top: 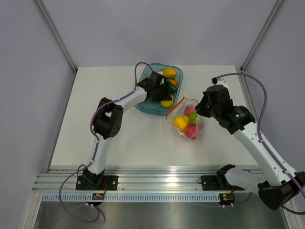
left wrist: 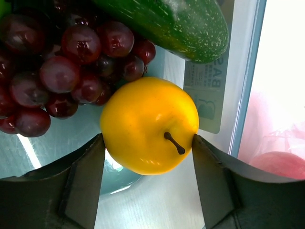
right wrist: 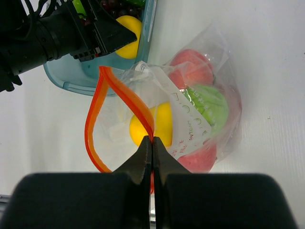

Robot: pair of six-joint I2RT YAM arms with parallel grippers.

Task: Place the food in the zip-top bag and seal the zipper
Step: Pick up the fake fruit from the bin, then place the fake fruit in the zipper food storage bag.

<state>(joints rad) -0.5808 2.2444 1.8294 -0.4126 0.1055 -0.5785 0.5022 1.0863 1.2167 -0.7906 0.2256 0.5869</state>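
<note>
Reaching into the blue tray (top: pixel 143 108), the left gripper (left wrist: pixel 147 143) grips a yellow fruit (left wrist: pixel 143 119) on both sides, beside the grapes (left wrist: pixel 57 71) and cucumber (left wrist: pixel 181 24). The right gripper (right wrist: pixel 152 143) is clenched on the zipper (right wrist: pixel 95 114) of the zip-top bag (right wrist: pixel 212 43). The bag lies on the surface (top: pixel 119 148) by the tray, mouth gaping, with red, green and yellow food (right wrist: pixel 209 102) inside.

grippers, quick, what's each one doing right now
left gripper: closed on the yellow fruit
right gripper: closed, pinching the zipper of the open zip-top bag
</note>
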